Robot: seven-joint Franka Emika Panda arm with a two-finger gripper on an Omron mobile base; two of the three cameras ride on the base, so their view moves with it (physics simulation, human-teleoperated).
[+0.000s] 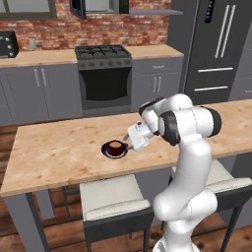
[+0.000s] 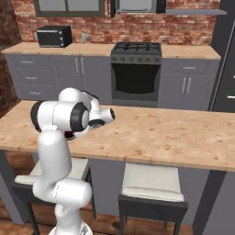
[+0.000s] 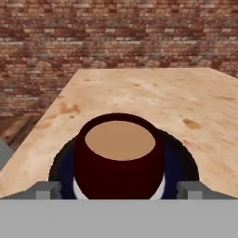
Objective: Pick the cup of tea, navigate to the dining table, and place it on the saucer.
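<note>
Cup of tea sits on the saucer, on the counter near its front edge. Fingers spread wide, one at 9 and one at 3 o'clock of the cup in the hand view, gripping nothing. Gripper just beside the cup.

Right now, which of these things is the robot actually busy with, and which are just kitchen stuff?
Job in hand:
cup of tea, sitting on the saucer
dining table
gripper, open beside the cup

Just there:
stove
fridge
toaster oven
stools
</note>
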